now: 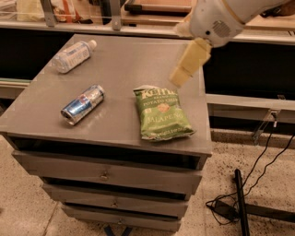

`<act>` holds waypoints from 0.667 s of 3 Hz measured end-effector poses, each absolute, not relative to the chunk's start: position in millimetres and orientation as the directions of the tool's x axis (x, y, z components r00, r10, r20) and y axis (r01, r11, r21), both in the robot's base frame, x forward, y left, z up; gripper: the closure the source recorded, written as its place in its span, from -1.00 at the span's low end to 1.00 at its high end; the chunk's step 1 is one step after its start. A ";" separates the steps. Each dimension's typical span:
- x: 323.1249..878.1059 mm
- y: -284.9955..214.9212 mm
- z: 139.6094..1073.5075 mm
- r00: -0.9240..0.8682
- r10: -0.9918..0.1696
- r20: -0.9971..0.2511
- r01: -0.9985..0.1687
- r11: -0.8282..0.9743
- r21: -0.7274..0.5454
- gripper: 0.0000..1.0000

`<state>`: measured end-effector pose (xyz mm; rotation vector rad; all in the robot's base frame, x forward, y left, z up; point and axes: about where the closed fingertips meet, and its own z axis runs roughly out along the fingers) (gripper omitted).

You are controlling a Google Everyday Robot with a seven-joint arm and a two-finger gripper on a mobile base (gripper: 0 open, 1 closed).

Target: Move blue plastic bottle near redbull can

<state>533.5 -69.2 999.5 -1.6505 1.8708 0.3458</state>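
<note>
The blue plastic bottle (73,55), clear with a white cap and a pale label, lies on its side at the far left of the grey cabinet top (124,60). The redbull can (83,104), blue and silver, lies on its side nearer the front left, well apart from the bottle. My gripper (180,76) hangs from the white arm above the right half of the top, just over the far edge of a chip bag. It is far to the right of the bottle and holds nothing that I can see.
A green Kettle jalapeño chip bag (161,113) lies flat at the front right of the top. The cabinet has drawers (106,175) below. A counter with rails (110,14) runs behind. Black cables and a pole (239,203) lie on the floor at the right.
</note>
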 end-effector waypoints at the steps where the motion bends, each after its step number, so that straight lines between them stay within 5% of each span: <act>1: 568.9 -9.8 997.8 -0.090 -0.733 -0.674 -0.958 0.248 -0.142 -1.00; 2: 616.0 69.8 987.7 -0.152 -0.675 -0.722 -0.942 0.321 -0.102 -1.00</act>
